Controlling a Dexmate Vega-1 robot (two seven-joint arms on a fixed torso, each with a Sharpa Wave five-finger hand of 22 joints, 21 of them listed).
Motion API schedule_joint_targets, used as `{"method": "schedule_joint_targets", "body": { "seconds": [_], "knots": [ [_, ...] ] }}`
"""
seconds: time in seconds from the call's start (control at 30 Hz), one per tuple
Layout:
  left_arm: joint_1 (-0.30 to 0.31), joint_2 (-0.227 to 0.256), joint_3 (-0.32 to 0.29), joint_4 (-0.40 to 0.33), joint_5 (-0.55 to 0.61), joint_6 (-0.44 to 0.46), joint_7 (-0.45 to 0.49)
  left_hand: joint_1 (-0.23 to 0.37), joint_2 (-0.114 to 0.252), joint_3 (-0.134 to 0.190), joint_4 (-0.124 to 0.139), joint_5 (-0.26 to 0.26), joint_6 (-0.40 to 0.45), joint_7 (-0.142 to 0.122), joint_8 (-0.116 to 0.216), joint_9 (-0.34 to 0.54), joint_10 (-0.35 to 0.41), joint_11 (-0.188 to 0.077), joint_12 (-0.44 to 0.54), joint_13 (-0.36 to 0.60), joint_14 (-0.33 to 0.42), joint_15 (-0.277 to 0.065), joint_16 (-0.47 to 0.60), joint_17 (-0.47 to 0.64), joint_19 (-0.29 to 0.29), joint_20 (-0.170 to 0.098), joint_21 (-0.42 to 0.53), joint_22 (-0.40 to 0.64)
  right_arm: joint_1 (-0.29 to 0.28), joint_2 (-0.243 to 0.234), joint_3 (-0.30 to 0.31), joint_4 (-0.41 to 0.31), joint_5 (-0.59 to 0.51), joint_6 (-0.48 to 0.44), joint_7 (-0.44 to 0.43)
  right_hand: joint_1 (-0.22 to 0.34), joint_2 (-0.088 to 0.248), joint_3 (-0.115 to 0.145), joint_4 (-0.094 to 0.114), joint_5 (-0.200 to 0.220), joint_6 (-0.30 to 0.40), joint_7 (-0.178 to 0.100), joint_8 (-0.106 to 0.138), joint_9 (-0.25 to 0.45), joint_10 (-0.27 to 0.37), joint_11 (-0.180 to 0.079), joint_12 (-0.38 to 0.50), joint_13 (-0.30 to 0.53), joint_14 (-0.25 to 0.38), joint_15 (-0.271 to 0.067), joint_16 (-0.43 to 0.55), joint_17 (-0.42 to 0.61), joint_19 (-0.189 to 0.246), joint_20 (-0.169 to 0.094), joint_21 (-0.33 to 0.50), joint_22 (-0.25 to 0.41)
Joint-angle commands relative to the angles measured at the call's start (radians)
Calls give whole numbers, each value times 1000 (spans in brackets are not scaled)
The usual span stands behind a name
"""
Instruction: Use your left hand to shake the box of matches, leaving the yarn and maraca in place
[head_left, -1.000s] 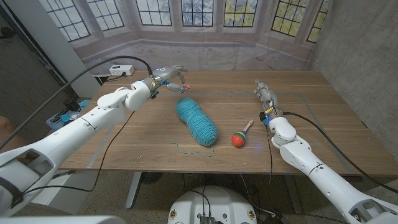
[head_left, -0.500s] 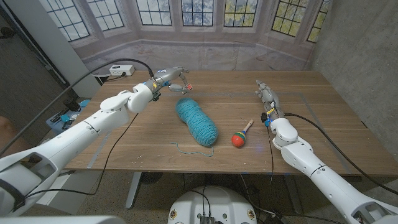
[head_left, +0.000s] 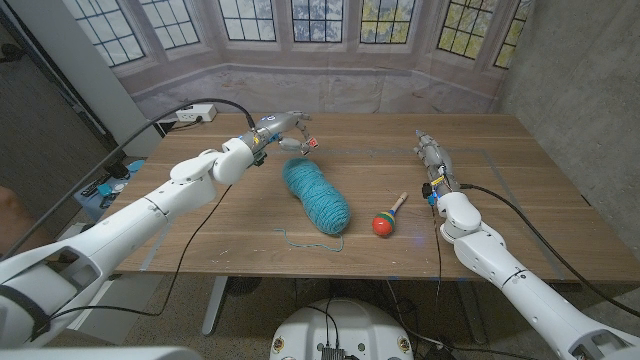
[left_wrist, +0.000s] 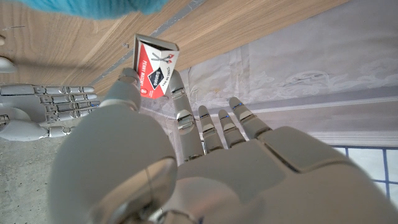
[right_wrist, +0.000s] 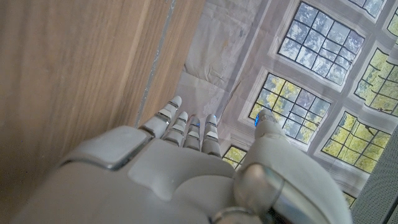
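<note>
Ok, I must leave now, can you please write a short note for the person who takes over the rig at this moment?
Left robot hand: pinches the red-and-white cardboard matchbox, lifted above the far end of the teal yarn skein.
Right robot hand: holds nothing, fingers straight, over the wooden table.
Small red wooden maraca: lies on the table beside the yarn.
Done: matchbox picked up.
Left: shake it; leave yarn and maraca alone.

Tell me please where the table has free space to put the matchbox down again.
Bare wood lies left of the yarn, under the left robot hand holding the matchbox, and along the far edge between both hands. The table is also bare beyond the right robot hand. Crowded: between yarn and maraca.
</note>
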Motion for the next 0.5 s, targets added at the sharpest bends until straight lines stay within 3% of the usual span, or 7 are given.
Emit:
{"method": "schedule_joint_targets", "body": {
  "seconds": [0.03,0.5],
  "knots": [
    [-5,-35,25,25,-24,-17,-5,36,49,-5,-3,2,4,6,6,4,-1,4,-3,4,5,6,-3,4,1,3,3,6,-17,-3,10,-11,2,5,-11,8,3,-3,0,0,9,0,3,2,-2,9,6,2,2,5,9,3,9,-16,-3,4],
    [-14,-92,57,70,-59,-35,2,33,52,-6,-3,3,-1,10,2,5,-2,8,-5,4,5,9,-3,4,-1,4,3,6,-35,-2,18,-19,3,11,-23,10,3,-3,0,0,10,0,3,2,-1,10,6,2,1,5,9,3,9,-16,-3,4]
  ]
}}
